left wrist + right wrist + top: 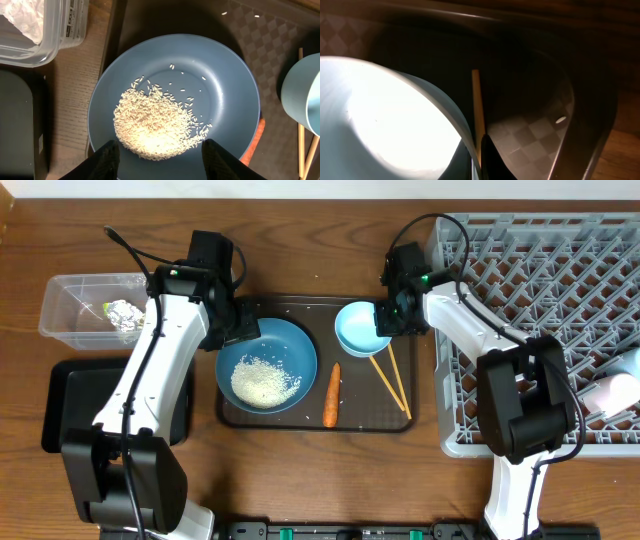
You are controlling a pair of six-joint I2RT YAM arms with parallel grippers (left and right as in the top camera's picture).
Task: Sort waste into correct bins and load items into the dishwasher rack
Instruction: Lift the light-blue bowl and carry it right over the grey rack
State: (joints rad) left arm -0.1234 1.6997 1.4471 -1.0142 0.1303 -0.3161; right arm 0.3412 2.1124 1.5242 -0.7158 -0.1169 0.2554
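Desk (pixel 300 480): brown wood, carrying everything.
Serving tray (pixel 360 412): dark brown, at the centre.
Dark-blue bowl (pixel 292 340): on the serving tray's left half, with a heap of white rice (pixel 265 381) inside.
Carrot (pixel 332 394): orange, lying lengthwise just right of that bowl.
Light-blue bowl (pixel 355 330): at the serving tray's upper right.
Chopsticks (pixel 392 383): slanting from the light-blue bowl toward the tray's lower right corner.
Clear tub (pixel 70 290): upper left, with a foil ball (pixel 126 316) at its right end.
Black tray (pixel 65 405): just below the tub, partly under the left arm.
Rack (pixel 540 280): grey lattice, far right, with a pale cup (pixel 610 393) lying in it.
Left tool (pixel 238 328): above the dark-blue bowl's upper-left rim; finger spread unreadable.
Right tool (pixel 386 320): at the light-blue bowl's right rim; grip unreadable.
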